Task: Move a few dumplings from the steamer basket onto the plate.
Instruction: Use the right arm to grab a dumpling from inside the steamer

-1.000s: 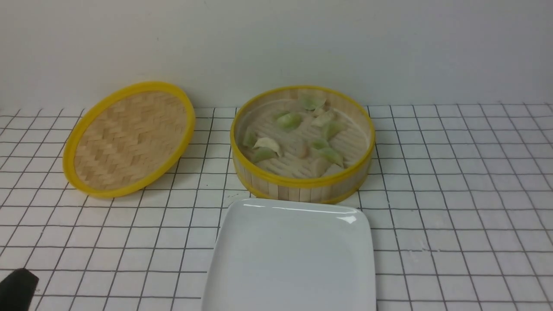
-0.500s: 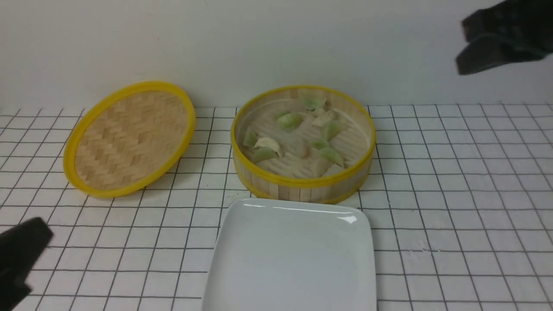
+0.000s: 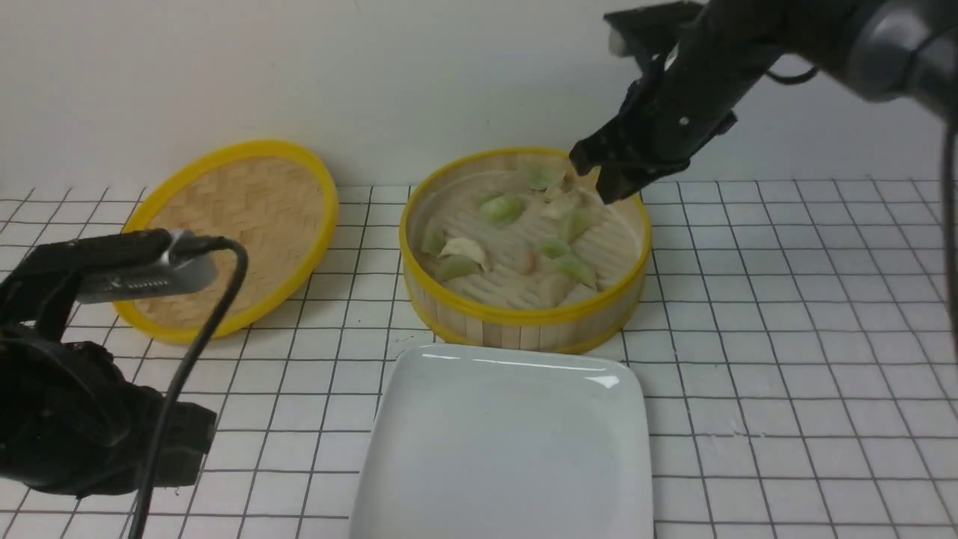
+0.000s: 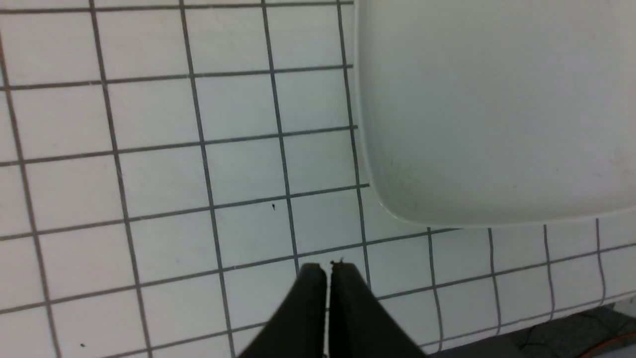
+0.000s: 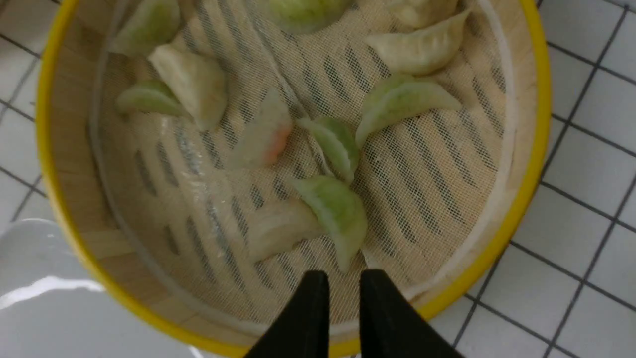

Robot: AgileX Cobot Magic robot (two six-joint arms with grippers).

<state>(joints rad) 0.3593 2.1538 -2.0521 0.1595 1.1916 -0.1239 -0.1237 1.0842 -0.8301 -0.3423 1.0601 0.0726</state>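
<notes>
Over the far-right rim of the steamer basket (image 3: 524,318), my right hand (image 5: 343,276) hovers, slightly parted, empty; left hand (image 4: 326,268) closed. All dumplings (image 3: 500,209) sit in the basket. The plate (image 3: 509,449) just nearer is bare: no transfer done yet.

Front camera faces forward; both wrist cameras look down closely, sharing the plate (image 4: 497,99).

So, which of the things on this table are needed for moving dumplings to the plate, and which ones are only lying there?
Needed:
- dumplings, all inside the steamer basket
- plate, white and empty
- right gripper, slightly open above the basket

Only lying there:
- lid, woven, left of the basket
- left gripper, shut, beside the plate
</notes>
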